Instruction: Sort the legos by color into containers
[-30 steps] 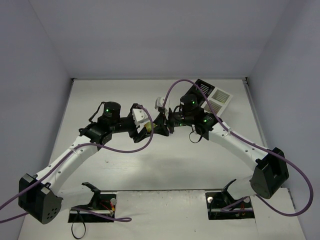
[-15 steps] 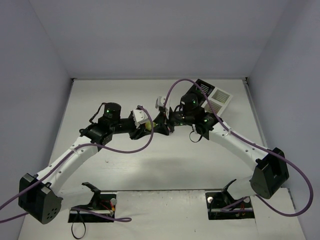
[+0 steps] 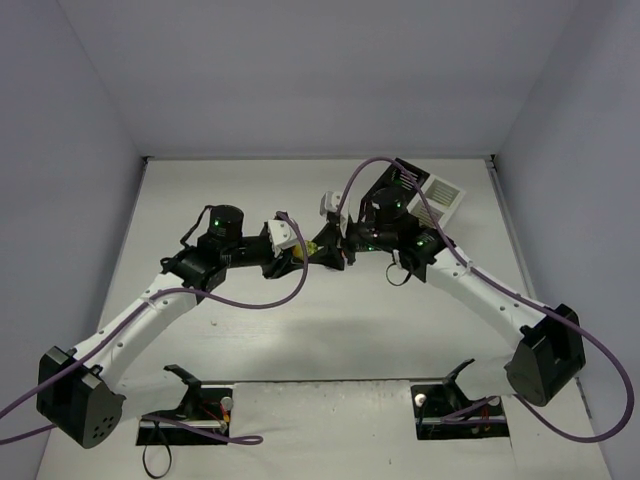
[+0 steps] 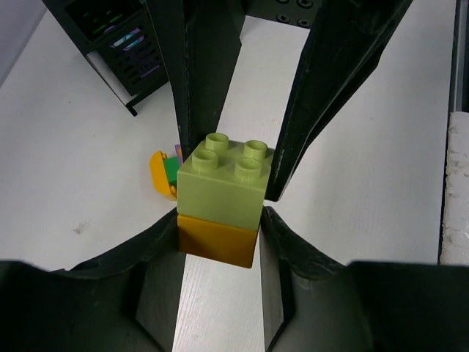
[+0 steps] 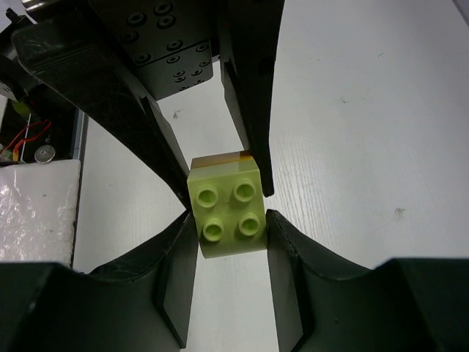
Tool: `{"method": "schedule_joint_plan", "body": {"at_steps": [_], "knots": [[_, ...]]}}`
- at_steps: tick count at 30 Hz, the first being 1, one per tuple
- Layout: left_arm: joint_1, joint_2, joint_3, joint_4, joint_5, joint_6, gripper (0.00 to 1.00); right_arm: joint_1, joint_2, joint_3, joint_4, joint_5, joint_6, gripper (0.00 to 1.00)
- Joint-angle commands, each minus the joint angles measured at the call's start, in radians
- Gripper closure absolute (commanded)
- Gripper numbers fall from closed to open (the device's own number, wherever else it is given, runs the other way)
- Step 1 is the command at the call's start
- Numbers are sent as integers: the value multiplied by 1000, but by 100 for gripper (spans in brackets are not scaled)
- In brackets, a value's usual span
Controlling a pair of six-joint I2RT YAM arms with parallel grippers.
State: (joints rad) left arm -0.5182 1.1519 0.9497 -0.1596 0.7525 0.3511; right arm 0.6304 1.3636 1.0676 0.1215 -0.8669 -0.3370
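Observation:
A two-coloured stack of legos hangs between both grippers at mid-table: a lime green brick [image 4: 223,183] [image 5: 226,209] pressed onto an orange brick [image 4: 218,240]. My left gripper [image 4: 220,227] [image 3: 298,256] is shut on the orange brick. Facing it, my right gripper [image 5: 229,220] [image 3: 326,250] is shut on the lime green brick. In the right wrist view only a sliver of the orange brick [image 5: 220,157] shows. The containers [image 3: 428,192] stand at the back right, with a black half [image 4: 117,40] and a white half [image 3: 444,196].
A small cluster of loose legos [image 4: 165,173], orange, green and purple, lies on the table just beyond the held stack. The arms' bases and cables [image 3: 300,285] fill the near edge. Grey walls close in the table on three sides.
My left gripper has closed from wide open onto the orange brick of the stack. The right arm shifted slightly and kept its grip on the lime green brick.

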Motion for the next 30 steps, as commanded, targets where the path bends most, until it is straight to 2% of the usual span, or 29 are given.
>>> {"method": "schedule_joint_plan", "body": {"at_steps": [1, 10, 13, 16, 17, 20, 26, 30], "knots": [[15, 0, 35, 14, -27, 6, 100, -57, -78, 6, 58, -4, 26, 100], [18, 2, 37, 15, -61, 2, 100, -107, -93, -3, 58, -17, 52, 100], [18, 0, 35, 23, -76, -4, 100, -156, -97, 0, 60, 118, 105, 100], [18, -3, 35, 32, -105, -18, 100, -237, -87, 15, 59, 348, 185, 100], [18, -3, 35, 34, -113, -20, 100, -256, -81, 28, 60, 499, 211, 100], [18, -4, 37, 40, -123, -29, 100, -345, -55, 48, 55, 710, 312, 100], [17, -14, 37, 55, -163, -38, 100, -512, 32, 84, 52, 792, 423, 100], [18, -32, 29, 71, -211, -41, 100, -566, 119, 129, 49, 832, 455, 96]]}}
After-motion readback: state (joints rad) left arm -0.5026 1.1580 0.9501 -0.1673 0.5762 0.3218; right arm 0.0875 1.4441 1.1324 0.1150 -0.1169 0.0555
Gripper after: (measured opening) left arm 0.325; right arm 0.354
